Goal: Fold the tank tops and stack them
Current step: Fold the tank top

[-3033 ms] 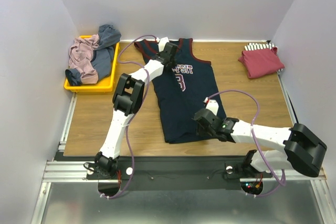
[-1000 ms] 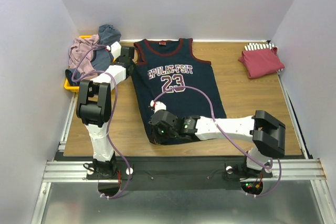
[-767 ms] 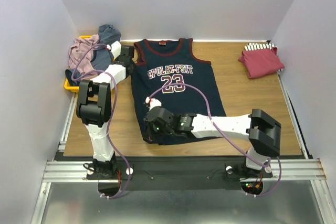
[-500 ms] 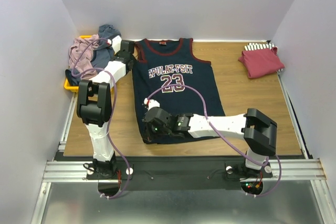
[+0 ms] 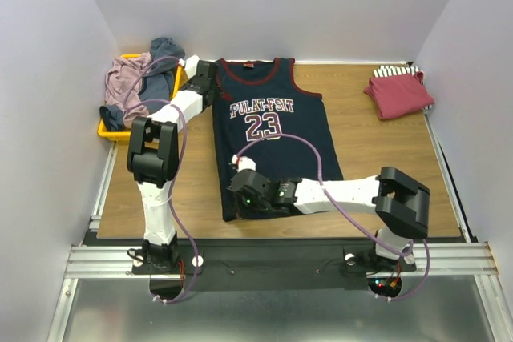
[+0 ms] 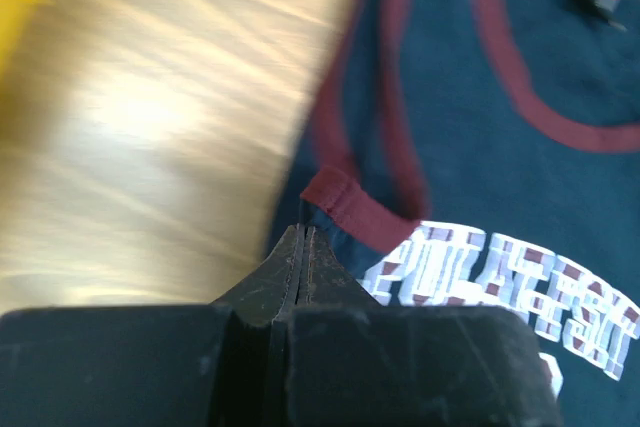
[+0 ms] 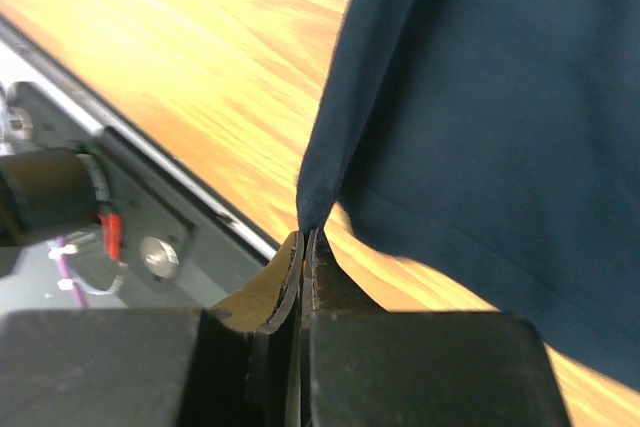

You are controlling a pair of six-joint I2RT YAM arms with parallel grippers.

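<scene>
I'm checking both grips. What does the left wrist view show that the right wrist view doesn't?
Only the left wrist: the jersey's maroon trim and white lettering. Only the right wrist: its plain hem corner and the metal rail at the table's edge. Both: shut fingers (left fingers, right fingers) pinching the navy jersey above the wooden table.

A robotics lab bench is indicated: a wooden table [image 5: 385, 142] is boxed in by plain white walls [image 5: 48, 78], and two cabled robot arms [image 5: 345, 191] are bolted to an aluminium rail [image 5: 104, 262].
</scene>
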